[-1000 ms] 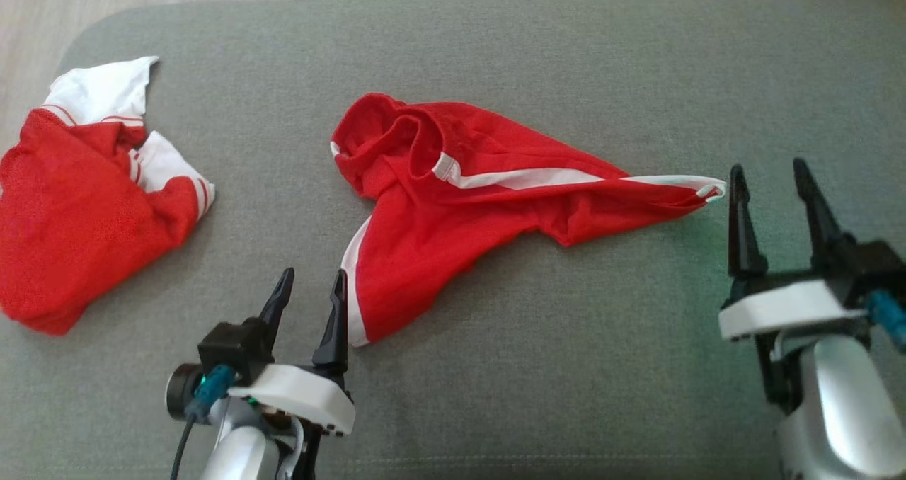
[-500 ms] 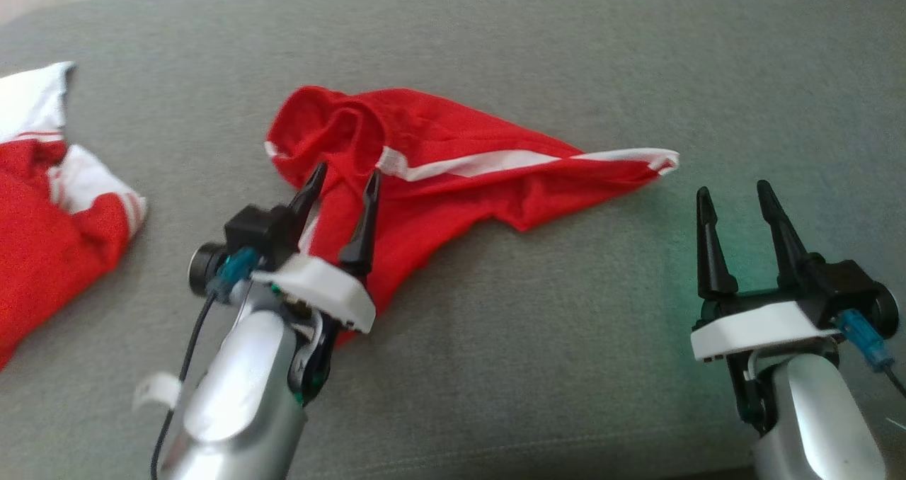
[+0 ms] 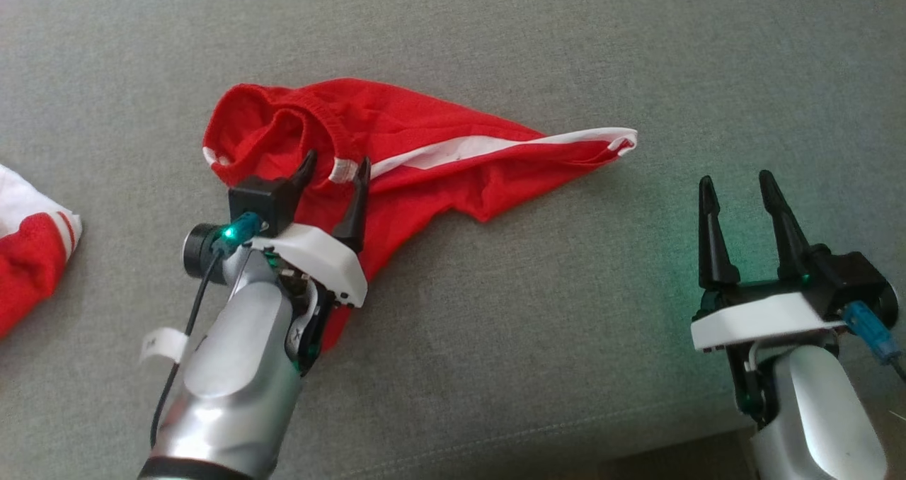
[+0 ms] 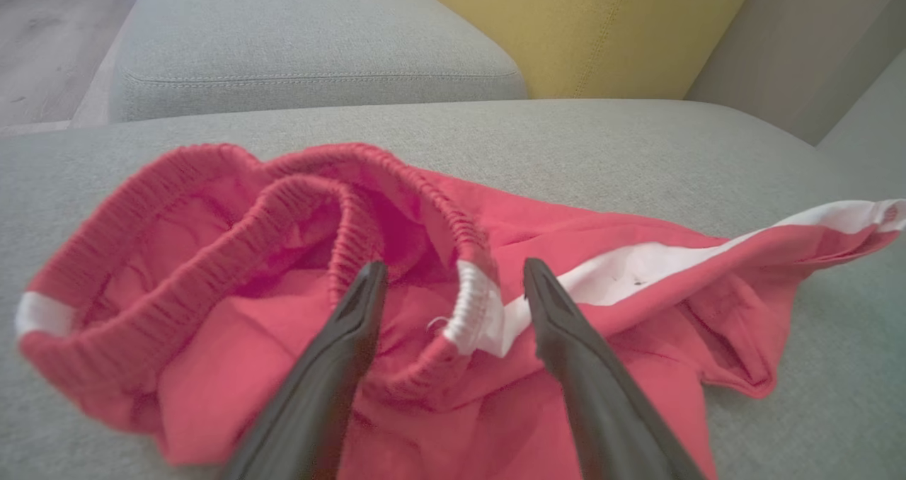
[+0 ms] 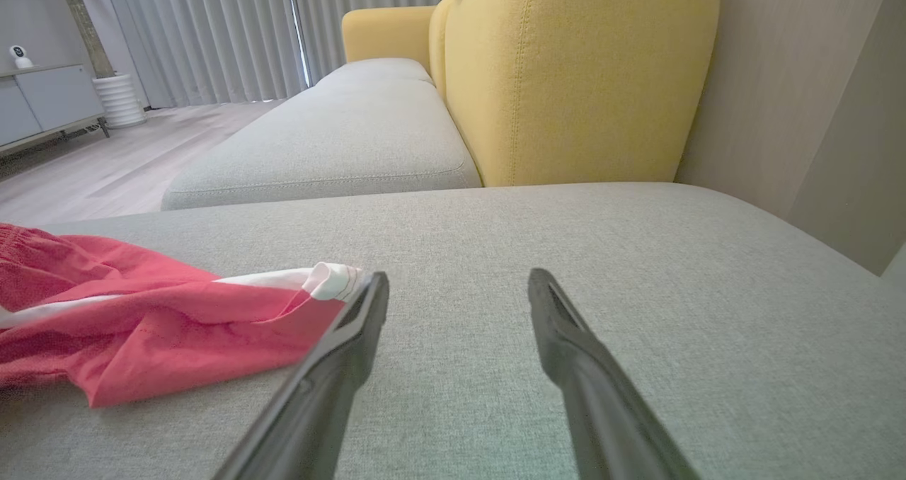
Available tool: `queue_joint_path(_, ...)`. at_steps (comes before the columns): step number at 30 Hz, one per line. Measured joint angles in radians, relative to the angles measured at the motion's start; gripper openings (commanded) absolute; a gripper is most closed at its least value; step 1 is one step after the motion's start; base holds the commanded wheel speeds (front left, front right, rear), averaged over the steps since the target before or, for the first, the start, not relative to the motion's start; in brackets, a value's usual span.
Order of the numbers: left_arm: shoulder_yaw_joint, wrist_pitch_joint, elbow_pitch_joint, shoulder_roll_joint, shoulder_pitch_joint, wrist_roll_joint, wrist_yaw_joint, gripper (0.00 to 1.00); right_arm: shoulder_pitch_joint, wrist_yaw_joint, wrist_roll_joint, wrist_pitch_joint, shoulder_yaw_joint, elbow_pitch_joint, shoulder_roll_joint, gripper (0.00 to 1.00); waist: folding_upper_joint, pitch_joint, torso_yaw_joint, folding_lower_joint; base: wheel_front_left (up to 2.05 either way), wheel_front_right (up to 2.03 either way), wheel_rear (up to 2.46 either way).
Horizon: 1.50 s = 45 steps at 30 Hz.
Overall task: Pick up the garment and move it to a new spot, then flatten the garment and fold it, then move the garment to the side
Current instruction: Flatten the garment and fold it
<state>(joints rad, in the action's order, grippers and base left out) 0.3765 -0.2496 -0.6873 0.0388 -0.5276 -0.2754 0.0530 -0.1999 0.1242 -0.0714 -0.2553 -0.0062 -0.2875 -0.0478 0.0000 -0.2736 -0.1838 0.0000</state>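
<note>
Head view: red garment lies crumpled on the grey sofa cushion, upper centre of frame, waistband bunched at its left end, white-striped leg hem pointing right. Left arm reaches up from lower left, forearm tilted to the right. Left gripper sits over the waistband, fingers spread, nothing pinched. Right gripper is at lower right, fingers pointing up the frame, spread apart, empty, well clear of the hem tip. A second red-and-white cloth pokes in at the left edge.

Left wrist view: the two dark fingers rise from bottom centre and straddle the white patch on the elastic waistband. Contact with the cloth: cannot tell.

Right wrist view: right gripper is low over bare cushion, jaws wide, holding nothing. Garment is at centre left, its hem just beside the left-hand finger. Yellow backrest is behind, upper centre.
</note>
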Motion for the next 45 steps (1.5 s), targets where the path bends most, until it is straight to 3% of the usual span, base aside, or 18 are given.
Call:
queue_joint_path(1, 0.002, 0.000, -0.006, 0.000, -0.005, 0.000, 0.000, 1.00, -0.002, 0.000, -0.003, 0.000, 0.000, 0.000, 0.000, 1.00, 0.0000, -0.001, -0.001, 0.0000, 0.00, 0.00, 0.00)
queue_joint_path(2, 0.003, 0.000, -0.016, -0.001, -0.011, 0.002, -0.001, 0.85, -0.004, 0.000, -0.006, 0.000, 0.000, 0.000, 0.000, 1.00, 0.0000, -0.001, -0.002, 0.0000, 0.00, 0.00, 0.00)
queue_joint_path(3, 0.003, 0.000, -0.025, -0.001, -0.015, 0.005, -0.002, 0.27, -0.006, 0.000, -0.010, 0.000, 0.000, -0.001, 0.000, 1.00, 0.0000, -0.001, -0.003, 0.0000, 0.00, 0.00, 0.00)
queue_joint_path(4, 0.003, 0.000, -0.033, -0.001, -0.017, 0.007, -0.006, 0.00, -0.008, 0.000, -0.012, 0.000, 0.000, -0.001, 0.000, 1.00, 0.0000, 0.000, -0.003, 0.0000, 0.00, 0.00, 0.00)
queue_joint_path(8, 0.006, 0.000, -0.039, -0.001, -0.016, 0.007, -0.010, 0.00, -0.015, 0.000, -0.017, 0.000, -0.002, -0.007, 0.000, 1.00, 0.0000, 0.012, 0.006, 0.0000, 0.00, 0.00, 0.00)
queue_joint_path(17, -0.059, 0.000, 0.213, -0.004, 0.103, -0.010, -0.049, 0.00, -0.005, 0.000, -0.017, 0.000, -0.011, -0.032, 0.000, 1.00, 0.0000, 0.071, 0.064, 0.0000, 0.00, 0.00, 0.00)
queue_joint_path(23, -0.094, 0.000, 0.195, -0.002, 0.221, -0.012, -0.057, 0.00, 0.031, 0.000, -0.020, 0.000, 0.000, -0.056, 0.000, 1.00, 0.0000, 0.114, 0.108, 0.0000, 0.00, 0.00, 0.00)
queue_joint_path(25, -0.108, 0.000, 0.172, -0.001, 0.233, -0.012, -0.057, 0.19, 0.030, 0.000, -0.025, 0.000, 0.007, -0.061, 0.000, 1.00, 0.0000, 0.123, 0.117, 0.0000, 0.00, 0.00, 0.00)
queue_joint_path(27, -0.123, 0.000, 0.154, -0.001, 0.239, -0.009, -0.056, 0.49, 0.030, 0.000, -0.025, 0.000, 0.013, -0.061, 0.000, 1.00, 0.0000, 0.129, 0.121, 0.0000, 0.00, 0.00, 0.00)
queue_joint_path(28, -0.131, 0.000, 0.146, -0.001, 0.239, -0.007, -0.057, 1.00, 0.030, 0.000, -0.025, 0.000, 0.016, -0.062, 0.000, 1.00, 0.0000, 0.131, 0.121, 0.0000, 0.00, 0.00, 0.00)
queue_joint_path(36, -0.224, 0.000, 0.149, -0.002, 0.289, 0.060, -0.112, 1.00, 0.040, 0.000, -0.024, 0.000, 0.065, -0.058, 0.000, 1.00, 0.0000, 0.153, 0.114, 0.0000, 0.00, 0.00, 0.00)
queue_joint_path(45, -0.245, 0.000, 0.254, -0.001, 0.434, 0.079, -0.119, 1.00, 0.085, 0.000, -0.034, 0.000, 0.092, -0.065, 0.000, 1.00, 0.0000, 0.178, 0.131, 0.0000, 0.00, 0.00, 0.00)
